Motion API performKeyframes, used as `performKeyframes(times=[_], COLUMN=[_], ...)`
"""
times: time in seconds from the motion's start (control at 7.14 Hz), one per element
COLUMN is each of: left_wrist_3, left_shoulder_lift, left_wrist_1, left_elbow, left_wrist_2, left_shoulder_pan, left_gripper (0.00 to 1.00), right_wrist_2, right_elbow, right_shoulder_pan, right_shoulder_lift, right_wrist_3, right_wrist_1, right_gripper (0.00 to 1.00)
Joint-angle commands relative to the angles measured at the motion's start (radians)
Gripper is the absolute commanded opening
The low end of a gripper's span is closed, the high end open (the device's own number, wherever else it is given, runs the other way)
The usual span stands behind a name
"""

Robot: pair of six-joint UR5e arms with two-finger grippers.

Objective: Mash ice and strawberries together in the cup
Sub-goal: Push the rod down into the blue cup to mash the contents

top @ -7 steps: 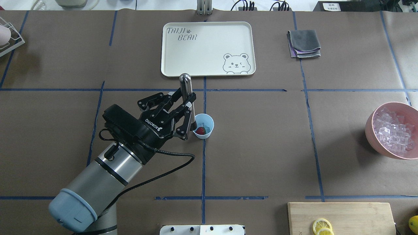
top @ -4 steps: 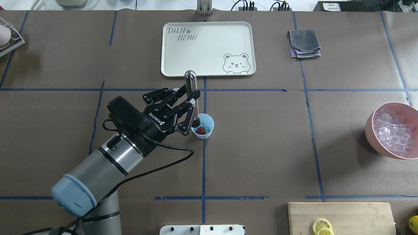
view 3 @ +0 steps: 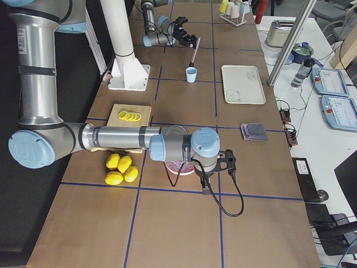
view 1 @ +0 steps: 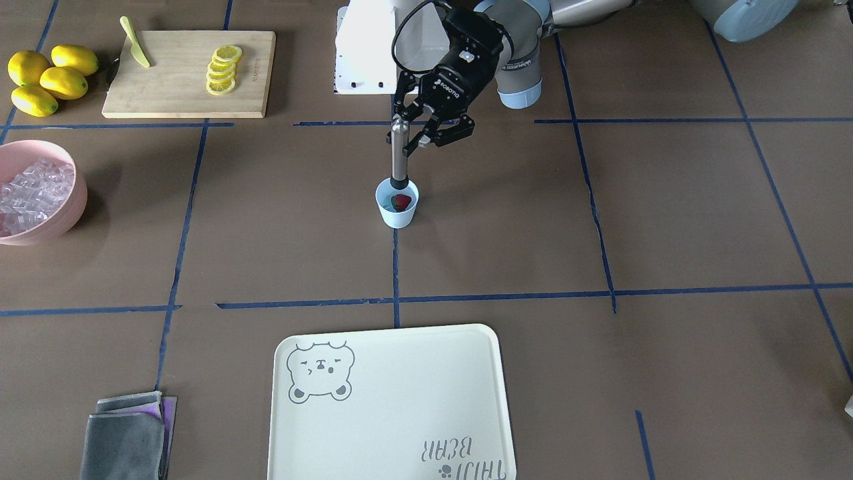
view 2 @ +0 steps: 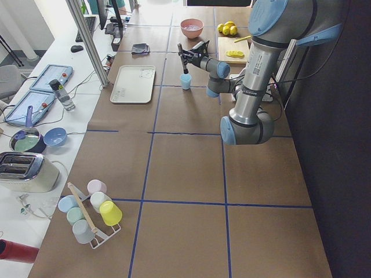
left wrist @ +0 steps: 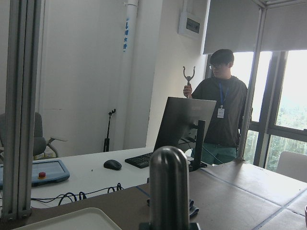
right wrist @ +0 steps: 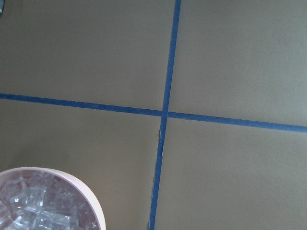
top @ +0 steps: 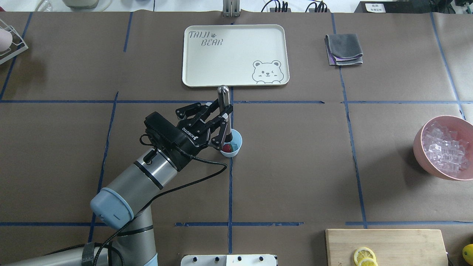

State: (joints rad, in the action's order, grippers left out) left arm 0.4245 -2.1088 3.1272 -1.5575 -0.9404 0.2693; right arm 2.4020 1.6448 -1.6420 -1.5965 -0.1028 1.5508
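Observation:
The pale blue cup (top: 236, 147) (view 1: 397, 212) stands at the table's centre, with a red strawberry (top: 227, 148) (view 1: 400, 201) inside. My left gripper (top: 224, 116) (view 1: 400, 131) is shut on a metal muddler (top: 223, 96) (view 1: 398, 157) held upright, whose dark lower end hangs just above the cup. Ice (top: 445, 150) (right wrist: 33, 207) fills the pink bowl (top: 419, 147); I cannot make out any ice in the cup. The right gripper (view 3: 223, 162) hangs by the pink bowl, seen only in the exterior right view, and is open.
A cream bear tray (top: 192, 55) lies beyond the cup, a folded grey cloth (top: 343, 50) to its right. A cutting board (view 1: 186, 80) holds lemon slices (view 1: 223, 69) and a knife (view 1: 134, 33), with whole lemons (view 1: 46, 79) beside it. A person (left wrist: 221, 110) stands past the table.
The left arm has moved down and slightly right with the muddler. The muddler's tip has gone from over the cup's left rim to just above its opening.

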Motion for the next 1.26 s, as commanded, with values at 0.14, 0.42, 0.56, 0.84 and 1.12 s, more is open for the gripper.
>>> performKeyframes(times=[0.14, 0.42, 0.56, 0.84, 1.12], left_wrist_3=[0.04, 0.062, 0.063, 0.082, 0.085], left_shoulder_lift=[-0.005, -0.013, -0.034, -0.043, -0.045], left_wrist_1=[0.033, 0.031, 0.031, 0.03, 0.031], left_elbow=[0.053, 0.071, 0.086, 0.119, 0.14], left_wrist_2=[0.0, 0.002, 0.003, 0.005, 0.005], left_shoulder_pan=[0.002, 0.001, 0.002, 0.002, 0.002], left_gripper=[0.0, 0.0, 0.0, 0.0, 0.0], right_wrist_2=[0.0, 0.0, -0.001, -0.001, -0.001], right_elbow=[0.0, 0.0, -0.002, -0.008, -0.011], right_shoulder_pan=[0.001, 0.001, 0.001, 0.001, 0.001], right_shoulder_lift=[0.0, 0.001, 0.001, 0.001, 0.001], right_wrist_3=[0.0, -0.002, -0.002, -0.002, -0.003], right_wrist_1=[0.0, 0.0, 0.0, 0.0, 0.0], right_gripper=[1.0, 1.0, 1.0, 1.0, 1.0])
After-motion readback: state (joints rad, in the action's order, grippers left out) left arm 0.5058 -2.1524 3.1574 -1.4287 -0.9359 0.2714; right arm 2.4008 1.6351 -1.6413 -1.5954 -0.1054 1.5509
